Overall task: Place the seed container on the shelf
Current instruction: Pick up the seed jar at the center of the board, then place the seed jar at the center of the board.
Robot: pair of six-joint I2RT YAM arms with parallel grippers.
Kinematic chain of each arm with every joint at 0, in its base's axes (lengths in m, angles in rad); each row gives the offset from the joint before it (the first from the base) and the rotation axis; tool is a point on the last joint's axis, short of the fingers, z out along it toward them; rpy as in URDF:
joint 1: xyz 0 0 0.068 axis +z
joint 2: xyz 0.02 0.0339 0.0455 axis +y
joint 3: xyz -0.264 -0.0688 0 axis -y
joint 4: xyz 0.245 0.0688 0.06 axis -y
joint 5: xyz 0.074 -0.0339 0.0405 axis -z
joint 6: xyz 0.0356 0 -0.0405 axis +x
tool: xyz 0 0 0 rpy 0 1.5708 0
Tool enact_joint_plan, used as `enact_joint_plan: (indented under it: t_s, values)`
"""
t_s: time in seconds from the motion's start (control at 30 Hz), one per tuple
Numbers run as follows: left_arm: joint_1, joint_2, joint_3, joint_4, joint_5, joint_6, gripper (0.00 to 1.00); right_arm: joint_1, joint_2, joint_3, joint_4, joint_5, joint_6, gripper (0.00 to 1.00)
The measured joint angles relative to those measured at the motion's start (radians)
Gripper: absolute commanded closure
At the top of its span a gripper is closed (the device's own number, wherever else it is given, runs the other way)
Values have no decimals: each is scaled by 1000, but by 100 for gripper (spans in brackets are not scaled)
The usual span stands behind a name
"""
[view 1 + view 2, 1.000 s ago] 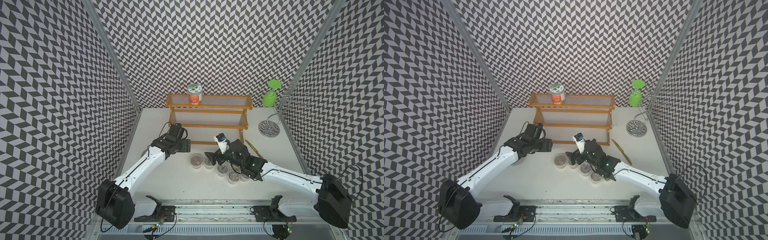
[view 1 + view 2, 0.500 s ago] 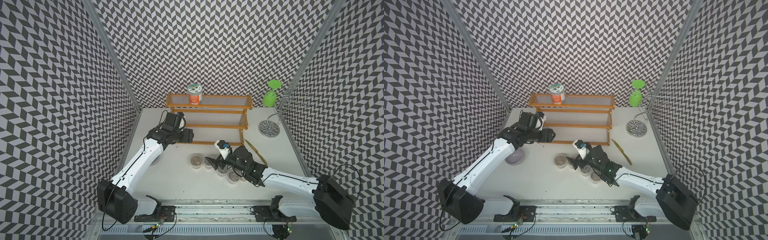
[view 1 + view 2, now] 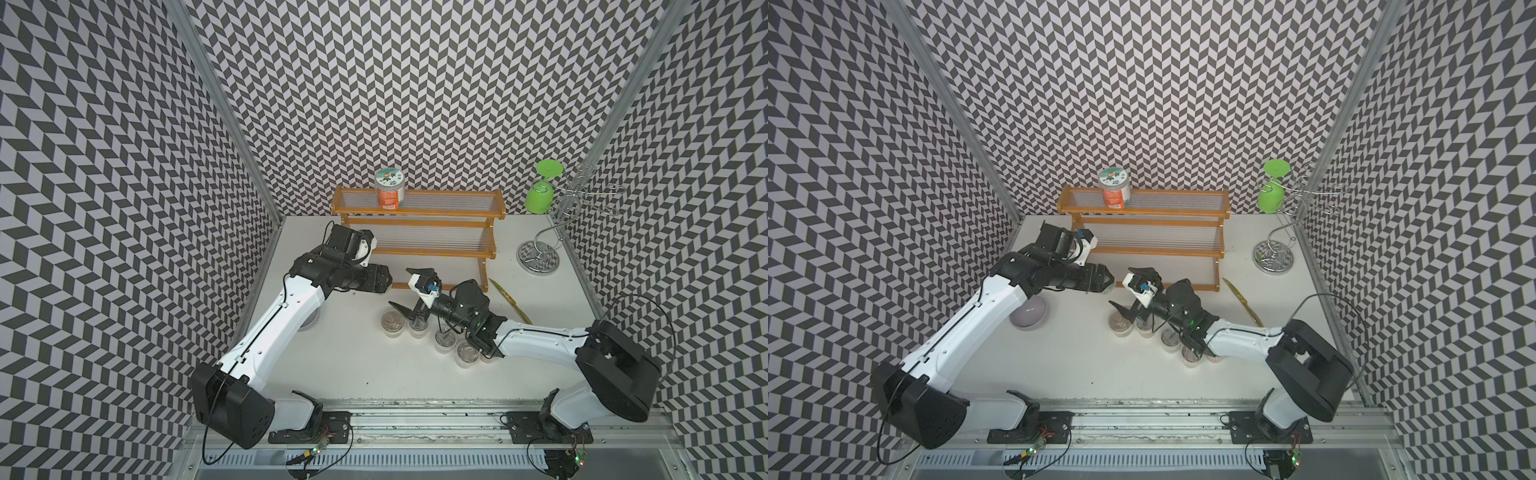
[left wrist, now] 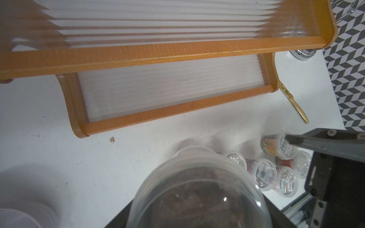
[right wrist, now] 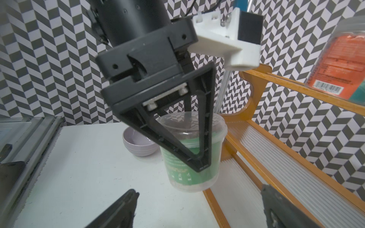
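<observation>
Your left gripper [image 3: 383, 280] is clamped on the seed container [image 5: 181, 177], a clear tub with a green label, over the desk [image 3: 353, 365] just before the left end of the shelf's [image 3: 432, 251] lowest tier. Your right gripper [image 3: 412, 291] gapes wide by the small jars [image 3: 442, 338].

Both top views sit high over the 6 o'clock edge, tilted down across the whole tabletop [image 3: 353, 365], shelf [image 3: 432, 251] up at 12 o'clock, everything in frame. Left wrist camera sits close above the seed container [image 4: 197, 197], facing down onto the shelf's lower tiers and the small lidded jars [image 4: 264, 173]. Right wrist camera is well above the tabletop, looking level at that same container from the side, purple bowl [image 5: 138, 144] behind it. All four share the shelf.
</observation>
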Motion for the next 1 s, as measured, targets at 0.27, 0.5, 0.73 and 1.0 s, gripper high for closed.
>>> enact_joint_plan:
  t_s: [0.27,0.5,0.73,1.0]
  values:
    - [-1,-9,3,-11,29,1,18,0,112,85,38,-55,33,5]
    - [-7,-9,3,-14,37,4,18,0,190,96,143,-83,83,7]
    - [-7,-9,3,-16,38,9,17,0,228,138,179,-105,126,11]
    - [-7,-9,3,-18,38,12,16,0,243,162,178,-109,142,16]
